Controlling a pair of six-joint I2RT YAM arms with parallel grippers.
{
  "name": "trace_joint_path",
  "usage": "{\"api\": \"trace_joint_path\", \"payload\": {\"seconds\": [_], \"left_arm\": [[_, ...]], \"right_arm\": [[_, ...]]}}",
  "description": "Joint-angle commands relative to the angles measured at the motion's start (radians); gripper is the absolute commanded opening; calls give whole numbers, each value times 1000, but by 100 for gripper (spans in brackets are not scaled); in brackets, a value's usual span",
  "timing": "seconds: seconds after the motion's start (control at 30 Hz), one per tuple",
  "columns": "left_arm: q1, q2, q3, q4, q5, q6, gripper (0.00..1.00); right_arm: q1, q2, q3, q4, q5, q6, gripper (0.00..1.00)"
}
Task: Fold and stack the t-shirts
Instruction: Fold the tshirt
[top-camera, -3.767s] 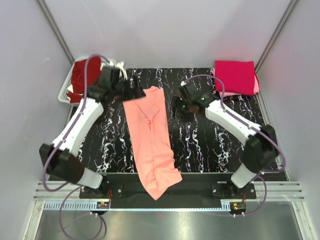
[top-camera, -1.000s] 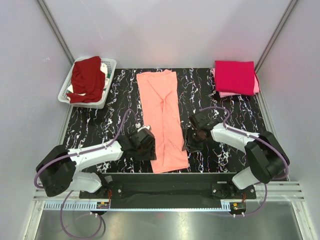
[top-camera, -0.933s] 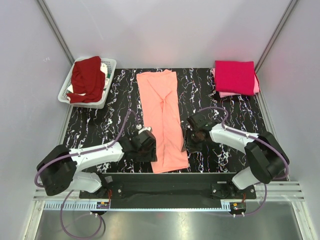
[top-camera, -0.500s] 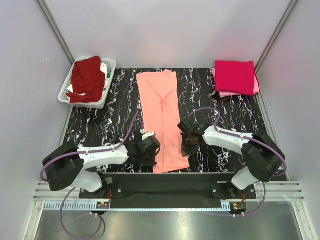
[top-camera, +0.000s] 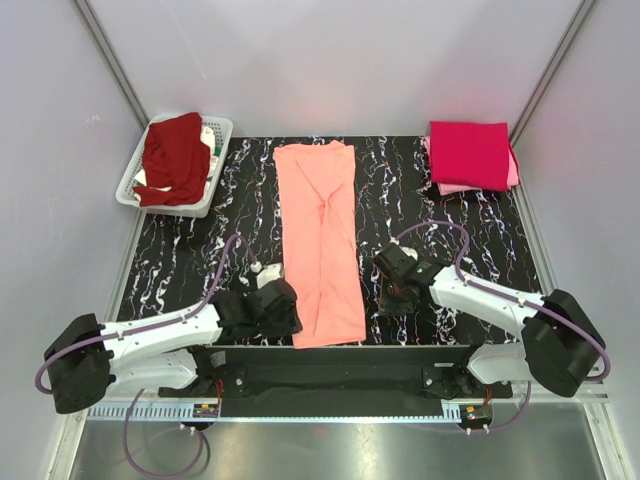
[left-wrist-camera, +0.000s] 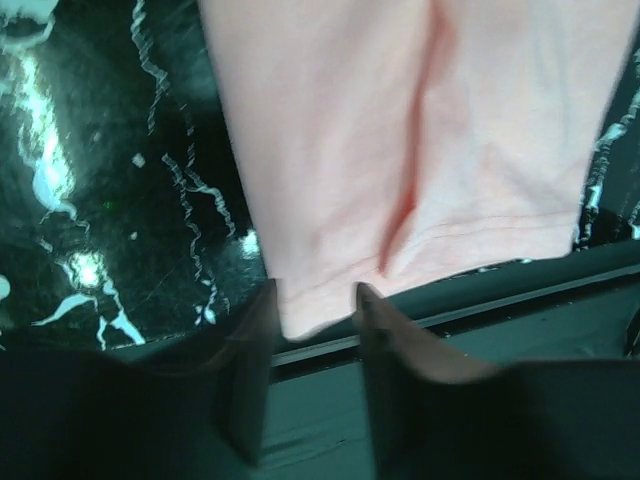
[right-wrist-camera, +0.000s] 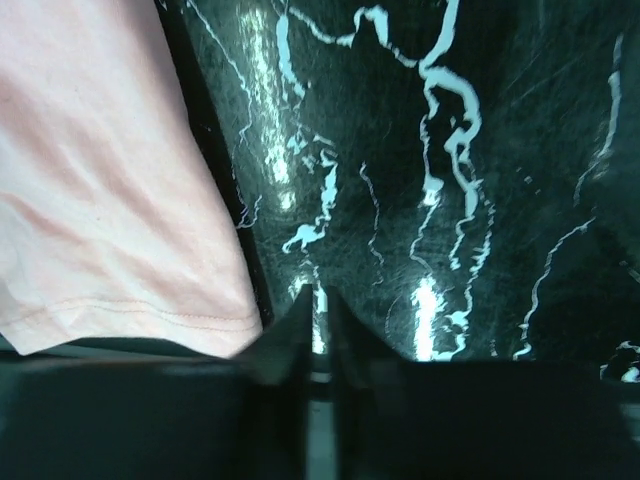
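Note:
The salmon-peach t-shirt (top-camera: 320, 240) lies flat as a long narrow strip down the middle of the black marbled table (top-camera: 450, 230). My left gripper (top-camera: 288, 304) sits low at its near left corner. In the left wrist view that gripper (left-wrist-camera: 315, 300) is open, and the hem corner (left-wrist-camera: 310, 310) shows between its fingertips. My right gripper (top-camera: 392, 292) rests to the right of the near right corner; its jaws (right-wrist-camera: 322, 305) are shut with nothing in them, and the hem (right-wrist-camera: 150, 320) lies to their left.
A white basket (top-camera: 218, 128) at the far left holds a dark maroon tee (top-camera: 172, 158). A folded crimson tee (top-camera: 470, 152) lies on a light pink one (top-camera: 450, 187) at the far right. A black rail (top-camera: 340, 365) runs along the near edge.
Both grippers closed in on the shirt's near corners, then drew back outward. The left jaws have opened again and the right jaws have shut. The shirt's near end now lies a little straighter.

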Motion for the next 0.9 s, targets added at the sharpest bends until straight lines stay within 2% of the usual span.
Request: {"api": "trace_joint_path", "payload": {"seconds": [0.0,0.03,0.1,0.17,0.37,0.47,0.6,0.63,0.7,0.73,0.77,0.8,0.83,0.87], "left_arm": [[-8,-24,-60,27,3,-55,50],[-8,-23,-64,27,-3,-56,53],[-8,-19,-70,27,-13,-58,54],[-8,-12,-72,54,-11,-53,54],[-13,22,-84,106,20,-52,54],[-18,20,-107,147,30,-59,55],[-25,51,-123,204,52,-61,50],[-27,62,-123,214,58,-61,47],[-33,99,-124,238,64,-61,32],[-36,108,-124,246,67,-61,22],[-42,125,-121,253,70,-64,7],[-45,129,-118,254,69,-65,1],[-47,135,-113,249,69,-67,0],[-54,135,-103,232,69,-68,0]], "right_arm": [[18,-32,-17,23,-57,23,23],[37,-29,-20,51,-102,26,45],[62,-20,-17,71,-123,39,53],[91,12,-12,96,-138,57,57],[122,77,-17,154,-163,92,55],[128,115,-23,185,-170,100,52],[146,166,9,169,-154,92,38],[153,175,14,166,-149,91,34],[154,177,15,166,-146,89,28],[156,174,9,168,-143,89,18],[157,163,5,174,-143,91,12],[159,155,0,175,-144,91,5],[157,148,-12,183,-141,94,0],[159,122,-21,186,-137,100,0]]}}
